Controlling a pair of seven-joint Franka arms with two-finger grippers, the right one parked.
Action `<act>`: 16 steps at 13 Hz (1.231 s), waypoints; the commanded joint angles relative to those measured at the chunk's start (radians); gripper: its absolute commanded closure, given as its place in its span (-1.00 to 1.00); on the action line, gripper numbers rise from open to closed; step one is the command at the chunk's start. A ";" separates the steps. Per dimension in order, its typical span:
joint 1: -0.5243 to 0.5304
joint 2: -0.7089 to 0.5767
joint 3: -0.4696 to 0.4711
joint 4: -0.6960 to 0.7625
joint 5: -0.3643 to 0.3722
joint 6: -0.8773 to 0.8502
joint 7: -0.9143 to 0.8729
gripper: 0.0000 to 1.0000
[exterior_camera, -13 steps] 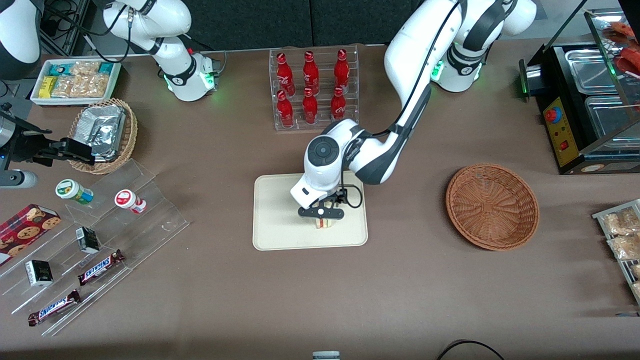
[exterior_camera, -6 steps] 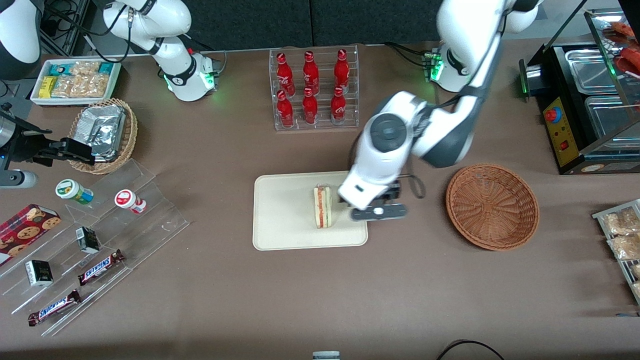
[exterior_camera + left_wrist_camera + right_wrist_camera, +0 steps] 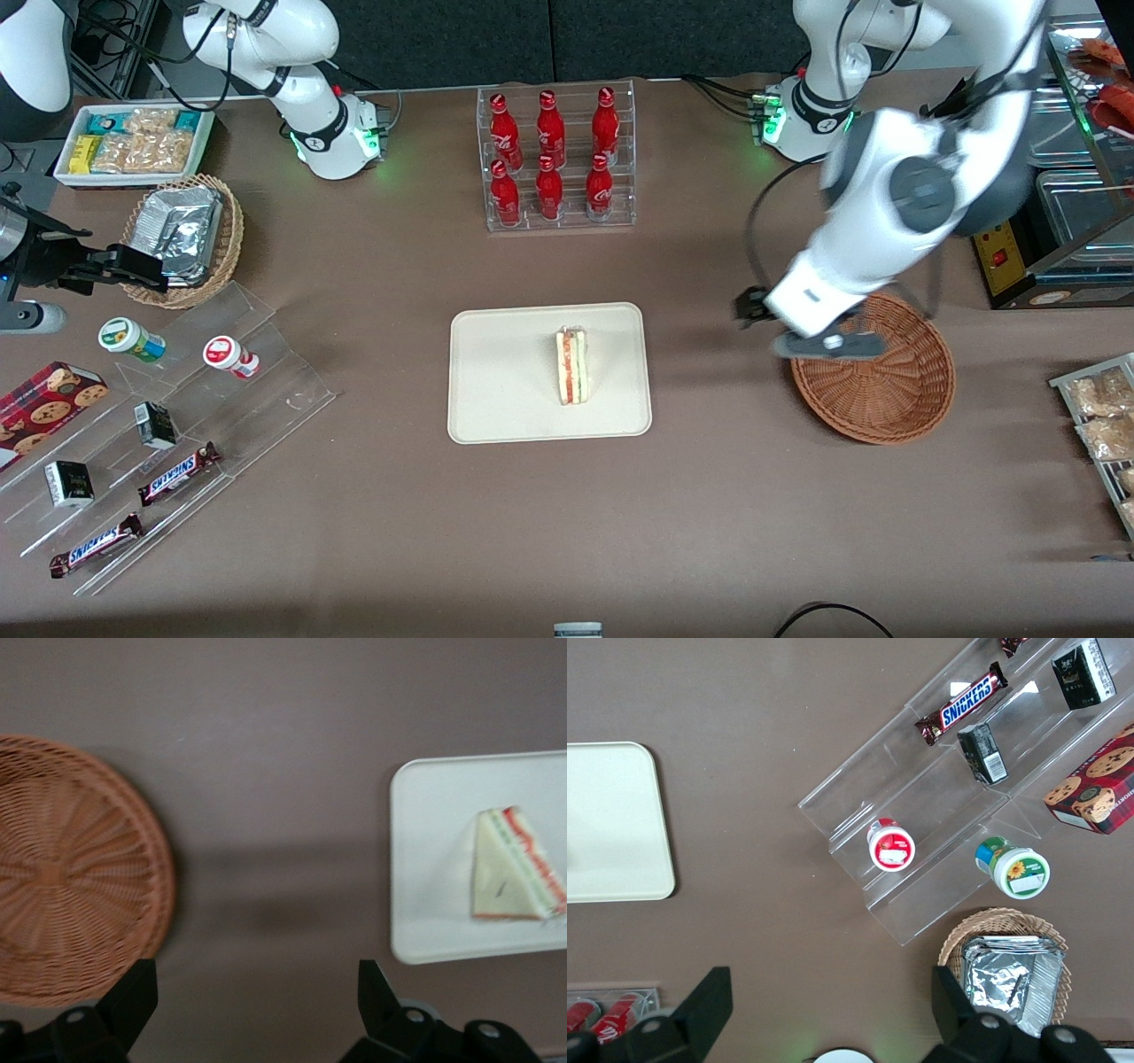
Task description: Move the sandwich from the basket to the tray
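Note:
The sandwich (image 3: 572, 366), a white bread wedge with red and green filling, lies on the cream tray (image 3: 496, 399) at mid table. It also shows in the left wrist view (image 3: 514, 870) on the tray (image 3: 434, 930). The reddish-brown wicker basket (image 3: 886, 394) stands toward the working arm's end of the table and holds nothing; it shows in the left wrist view too (image 3: 71, 868). My left gripper (image 3: 828, 346) hangs open and empty above the basket's rim nearest the tray, well apart from the sandwich. Its fingertips (image 3: 133, 992) stand wide apart over bare table.
A clear rack of red bottles (image 3: 554, 159) stands farther from the front camera than the tray. A black warmer cabinet (image 3: 1036, 177) stands beside the basket. Snack packets (image 3: 1103, 408) lie at the working arm's end. Clear stepped shelves with snacks (image 3: 177, 425) lie toward the parked arm's end.
My gripper let go of the sandwich on the tray, rose, and swung away toward the basket. The sandwich stays on the tray.

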 commanded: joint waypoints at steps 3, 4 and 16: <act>0.216 -0.203 -0.012 -0.043 0.000 -0.219 0.157 -1.00; 0.231 -0.204 -0.010 -0.005 0.011 -0.245 0.158 -1.00; 0.281 -0.138 -0.012 0.297 0.083 -0.405 0.137 -1.00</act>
